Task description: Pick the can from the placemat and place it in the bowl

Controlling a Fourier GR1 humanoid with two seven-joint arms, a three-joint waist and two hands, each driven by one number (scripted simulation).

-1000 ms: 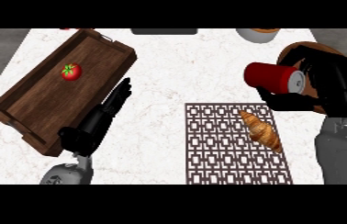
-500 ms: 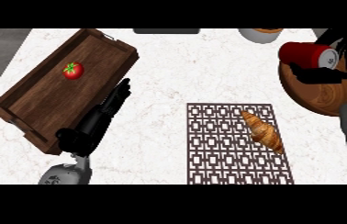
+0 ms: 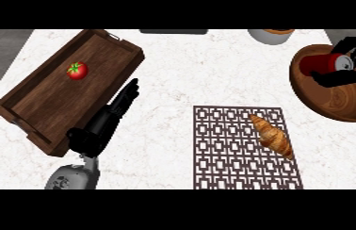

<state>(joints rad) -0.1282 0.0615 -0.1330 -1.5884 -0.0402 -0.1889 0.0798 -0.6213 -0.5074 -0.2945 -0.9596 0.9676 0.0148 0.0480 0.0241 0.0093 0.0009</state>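
The red can (image 3: 324, 64) sits over the wooden bowl (image 3: 313, 90) at the counter's (image 3: 195, 69) right edge, the right hand (image 3: 338, 76) curled around it; the left hand (image 3: 111, 116) rests flat, fingers straight, beside the tray (image 3: 42, 111).

Can held over the bowl, croissant alone on the placemat.

From the head camera I see my right hand (image 3: 338, 76) at the right edge, its fingers (image 3: 327, 77) curled round the red can (image 3: 325, 63), which sits tilted inside the rim of the wooden bowl (image 3: 316, 94). The bowl lies up and to the right of the brown lattice placemat (image 3: 230, 149); a croissant (image 3: 271, 135) rests on the placemat's right side. My left hand (image 3: 104, 123) lies left of the placemat with straight fingers, just beside the wooden tray (image 3: 49, 106) that holds a tomato (image 3: 77, 70). A pale cup (image 3: 272, 36) stands far above the placemat on the marbled surface (image 3: 201, 73).
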